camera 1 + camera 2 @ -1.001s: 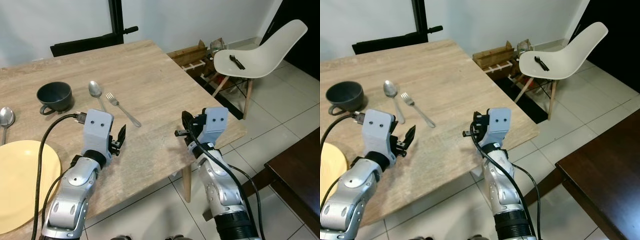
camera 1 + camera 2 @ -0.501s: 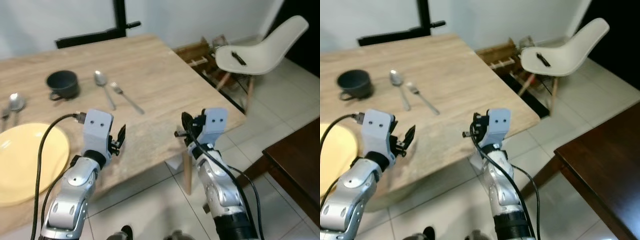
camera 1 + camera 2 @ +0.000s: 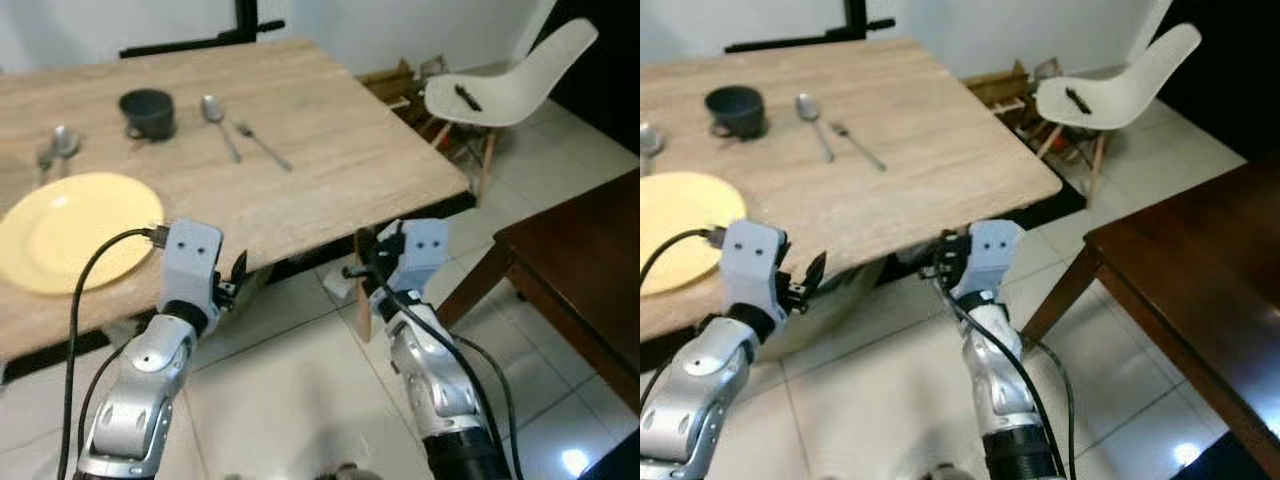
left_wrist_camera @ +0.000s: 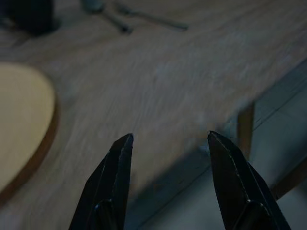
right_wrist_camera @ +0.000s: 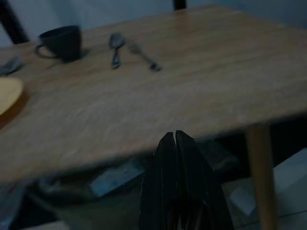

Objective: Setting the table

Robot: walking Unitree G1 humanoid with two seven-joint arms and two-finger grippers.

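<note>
Your table (image 3: pixel 330 150) carries the plate (image 3: pixel 75 230), cup (image 3: pixel 148 108), spoon (image 3: pixel 215 115) and fork (image 3: pixel 262 145); frames are blurred. Left gripper (image 4: pixel 168 143), jaws wide, and right gripper (image 5: pixel 175 139), jaws pressed together, hover off the table's near edge.

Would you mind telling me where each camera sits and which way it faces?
Left eye, right eye: on the head, looking down at the wooden table, yellow plate and both arms.
Left wrist: along the left gripper and its open fingers toward the table edge.
Right wrist: along the right gripper, fingers shut, toward the table's near edge.
All four share the table.
</note>
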